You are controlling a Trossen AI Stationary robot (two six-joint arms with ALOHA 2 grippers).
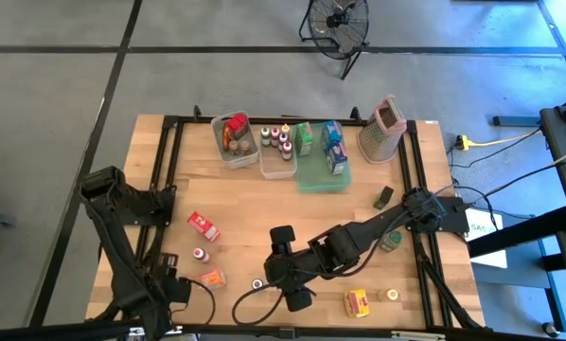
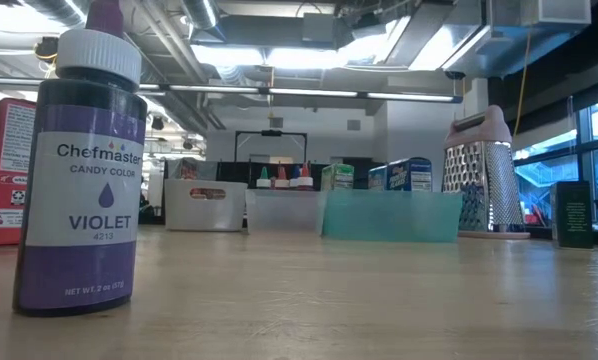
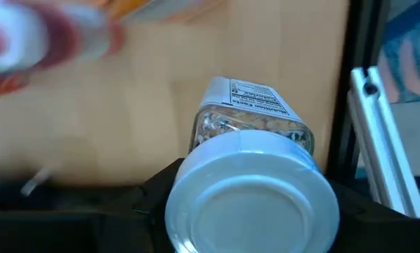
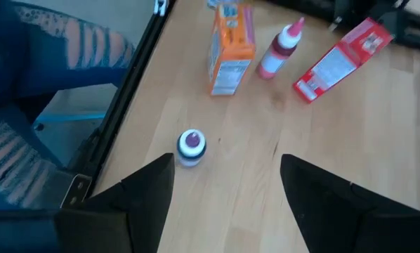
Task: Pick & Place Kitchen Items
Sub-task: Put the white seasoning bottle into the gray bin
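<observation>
Wide wooden table (image 1: pixel 264 204) under me, green tray (image 1: pixel 321 178) at the far side; my right arm stretches across it to the near edge, and the right gripper (image 4: pixel 225 167) hangs with its fingers spread and nothing between them; the violet bottle (image 4: pixel 191 144) stands upright just ahead of it, close to the frame rail, well apart from the orange box (image 4: pixel 231 49); I'd centre the jaws over it, come straight down and squeeze the body below the cap, gently, because I judge it tips easily; the left gripper (image 3: pixel 252 186), near the front-left corner, looks clamped on a pale-lidded jar (image 3: pixel 248 116).
</observation>
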